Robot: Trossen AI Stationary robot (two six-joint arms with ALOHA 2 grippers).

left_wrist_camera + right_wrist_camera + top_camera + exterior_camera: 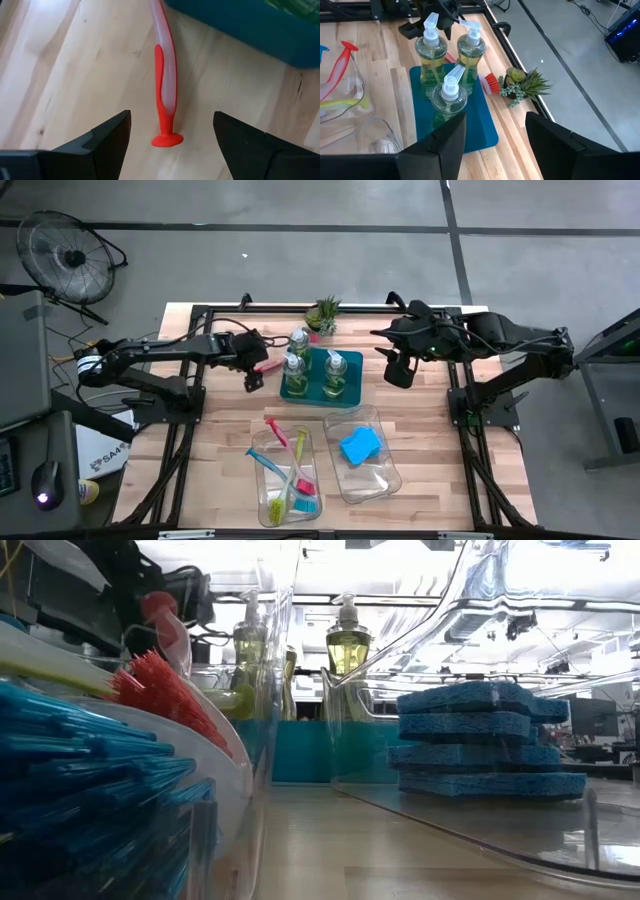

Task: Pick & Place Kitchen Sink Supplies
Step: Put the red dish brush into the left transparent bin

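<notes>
High view shows the left hand (254, 370) over the bench (220, 430), just left of the teal tray (303, 389), where a red-pink brush (268, 365) lies flat on the wood. Seen from the left wrist, that brush (165, 95) is right between the two dark fingers (107, 137), which stand wide apart and hold nothing. So my guess is that the step in hand is picking up this brush. Next, the left hand needs to go down until its fingers sit on both sides of the thin handle, then squeeze and lift. The handle is slim and low on the wood, so the fingers must get very close to the bench. After that, the brush likely goes into the near clear bin (288, 475), where the other brushes (297, 480) already lie. The right hand (400, 368) waits above the bench to the right of the tray, open and empty. Three soap bottles (335, 370) stand on the tray. The blue sponges (360, 445) sit in the other clear bin (378, 480). A small plant (323, 312) stands at the far edge.
</notes>
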